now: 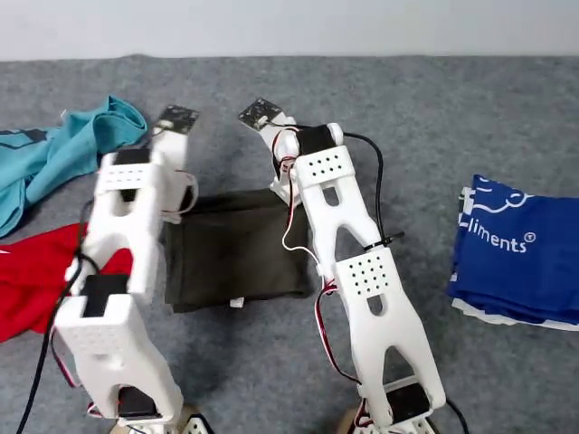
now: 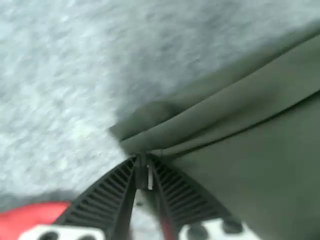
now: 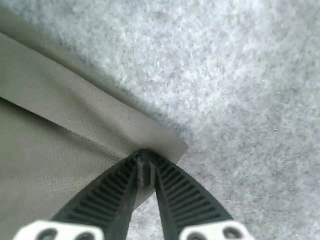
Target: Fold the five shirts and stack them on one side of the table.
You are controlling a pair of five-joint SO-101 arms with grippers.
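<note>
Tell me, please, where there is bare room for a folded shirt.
Bare table lies between the olive shirt and the blue shirt, and along the far edge. The teal shirt and red shirt crowd the left.

The right gripper (image 3: 145, 167) has its black ribbed fingers (image 3: 114, 192) pinched together on the corner of an olive-green fabric shirt (image 3: 60, 145) (a paler band runs along its edge). The shirt lies on the grey felt-like table covering (image 3: 240, 75).

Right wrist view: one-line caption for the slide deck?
Right gripper shut on a corner of the folded olive shirt, grey felt table beneath.
</note>
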